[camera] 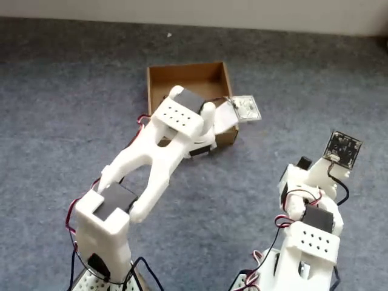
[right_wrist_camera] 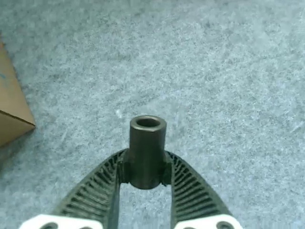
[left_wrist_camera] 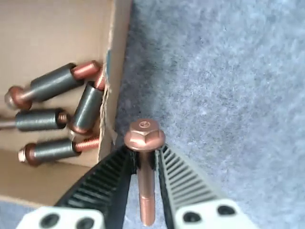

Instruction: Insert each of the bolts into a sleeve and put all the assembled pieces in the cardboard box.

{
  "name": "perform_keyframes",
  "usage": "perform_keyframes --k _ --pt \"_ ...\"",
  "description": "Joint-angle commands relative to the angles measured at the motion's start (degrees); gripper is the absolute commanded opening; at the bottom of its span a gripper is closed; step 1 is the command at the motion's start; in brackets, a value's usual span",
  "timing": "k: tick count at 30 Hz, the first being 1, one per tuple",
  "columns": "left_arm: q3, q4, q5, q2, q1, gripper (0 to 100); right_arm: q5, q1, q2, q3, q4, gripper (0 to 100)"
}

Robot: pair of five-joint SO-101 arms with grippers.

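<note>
Left gripper [left_wrist_camera: 144, 150] clenches a copper bolt [left_wrist_camera: 147, 191] at the cardboard box's [left_wrist_camera: 47, 28] 6 o'clock wall. Right gripper [right_wrist_camera: 145, 157], at 4 o'clock of the box, grasps a sleeve [right_wrist_camera: 147, 136].

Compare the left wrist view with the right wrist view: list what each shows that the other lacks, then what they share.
Left wrist view only: the left gripper shut on a copper bolt, and four assembled pieces lying inside the cardboard box.
Right wrist view only: the right gripper shut on a dark sleeve, its open bore facing the camera.
Both: the grey carpet and some part of the cardboard box.
</note>
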Motion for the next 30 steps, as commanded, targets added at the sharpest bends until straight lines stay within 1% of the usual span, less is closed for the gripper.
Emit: perform_keyframes --k 1,6,8,11,17,22,26,30 --pt "4.26 -3.69 7.3 -11.91 0.48 0 0.7 -3.12 -4.44 -1.98 0.4 0.6" --pt "15.43 -10.9 15.03 -25.01 -0.04 0 0.79 -8.4 -14.2 -1.27 1.01 0.6" --pt "20.18 -13.19 17.67 -30.29 -0.04 0 2.73 -10.95 -18.15 -0.31 2.59 0.6" --pt "27.56 -17.14 20.66 -38.2 -0.04 0 5.8 -15.96 -23.34 1.54 3.21 0.6" --pt "40.75 -25.85 25.93 -54.29 -0.04 0 6.24 -23.6 -31.78 5.32 3.12 0.6" --pt "47.34 -29.45 31.3 -65.19 -0.04 0 6.33 -28.62 -36.09 6.29 2.95 0.6" --pt "50.86 -32.53 36.31 -73.8 0.22 0 6.33 -34.24 -38.2 6.29 2.95 0.6" --pt "53.85 -35.43 39.12 -82.59 0.4 0 6.33 -38.73 -39.16 6.29 2.95 0.6"
